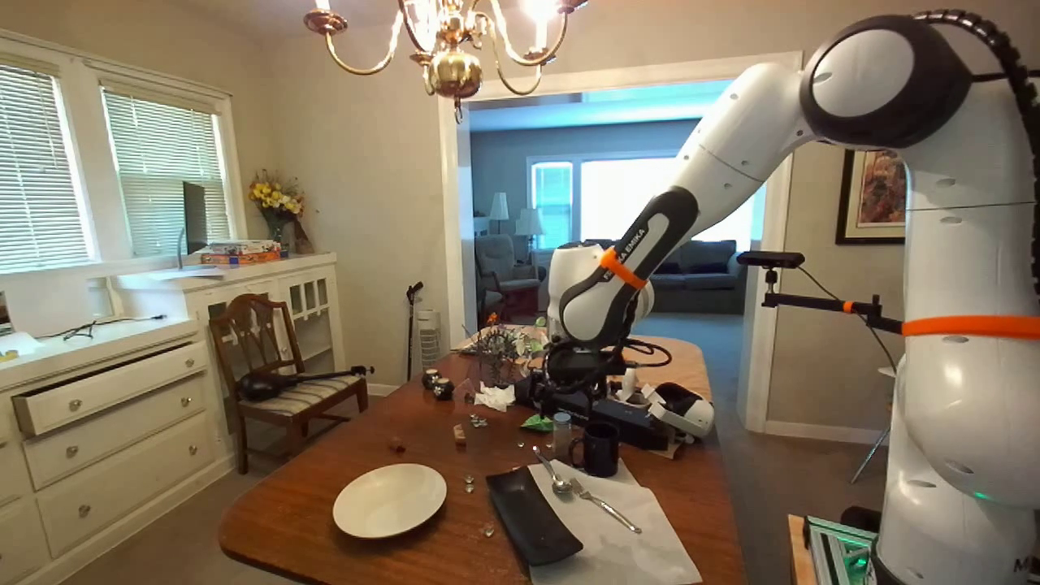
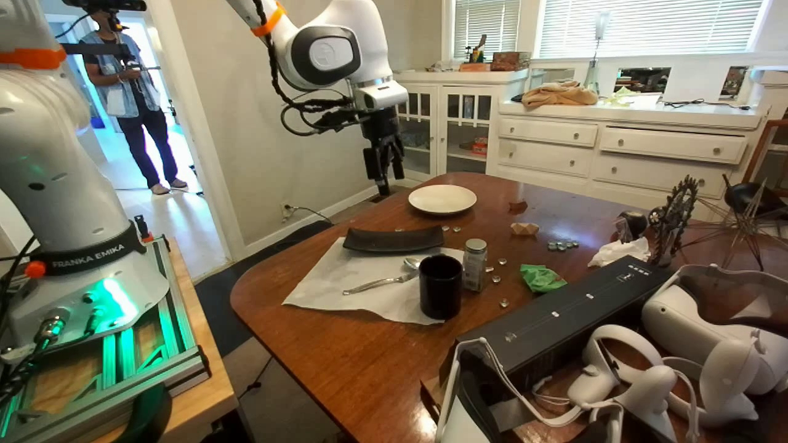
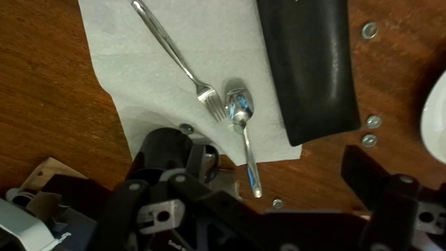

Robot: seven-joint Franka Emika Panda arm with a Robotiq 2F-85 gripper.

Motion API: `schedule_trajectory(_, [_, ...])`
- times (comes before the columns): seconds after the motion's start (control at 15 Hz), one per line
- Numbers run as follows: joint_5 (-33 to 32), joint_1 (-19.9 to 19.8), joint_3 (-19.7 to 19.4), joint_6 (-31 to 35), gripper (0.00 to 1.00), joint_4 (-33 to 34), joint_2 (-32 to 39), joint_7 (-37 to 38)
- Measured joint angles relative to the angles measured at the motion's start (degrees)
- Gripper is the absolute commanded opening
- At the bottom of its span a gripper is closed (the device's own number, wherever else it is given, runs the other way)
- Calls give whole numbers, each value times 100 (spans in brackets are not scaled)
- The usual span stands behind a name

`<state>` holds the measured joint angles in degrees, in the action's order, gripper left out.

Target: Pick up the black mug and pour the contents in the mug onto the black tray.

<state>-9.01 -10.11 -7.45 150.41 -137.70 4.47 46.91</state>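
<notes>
Thin black rectangular tray (image 1: 534, 517): lying on the brown wooden table (image 2: 369, 357), ends curving up a little. One long side overlaps the white paper sheet (image 3: 146, 80), the other is over bare wood.
Black cylindrical mug (image 2: 441, 288): upright at the sheet's edge, across from the tray and apart from it. Handle faces the clear glass jar (image 2: 474, 267), which stands just beside it. Can't see the contents from here.
Black two-finger gripper (image 3: 274, 153): hanging in the air, well above the tray's level, fingertips down.
Jaws: released, fingers spread wide. In the wrist view one finger crosses in front of the mug; they're apart.
Silver metal spoon (image 3: 242, 111): bowl on the sheet near the tray, handle running past the sheet's edge.
Silver metal fork (image 3: 179, 61): on the sheet, farther from the tray than the spoon, tines close to the spoon's bowl.
Small clear glass beads (image 3: 373, 122): a few on bare wood, between tray and round white plate (image 1: 390, 501).
Long black box (image 2: 572, 314): past the mug, going away from the tray.
Crumpled green scrap (image 2: 542, 278): farther from the tray than the jar.
Person in a denim vest (image 2: 132, 101): in the doorway, well apart from the tray.
</notes>
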Motion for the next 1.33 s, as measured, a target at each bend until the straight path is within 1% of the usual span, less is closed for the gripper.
schedule_trajectory(0.13, [-371, 39, -238, 2, 100, 302, 398, 710])
schedule_trajectory(0.27, [-586, 125, -502, 0, 100, 596, 763, 1331])
schedule_trajectory(0.53, [-694, 466, -990, -73, 100, 1025, 1344, 2541])
schedule_trajectory(0.67, [-694, 675, -1152, -346, 100, 1178, 1519, 3147])
schedule_trajectory(0.8, [-694, 800, -1202, -561, 100, 1279, 1588, 3451])
schedule_trajectory(1.13, [-696, 826, -1250, -606, 100, 1325, 1606, 3655])
schedule_trajectory(1.33, [-808, 884, -1392, -606, 100, 1322, 1625, 4259])
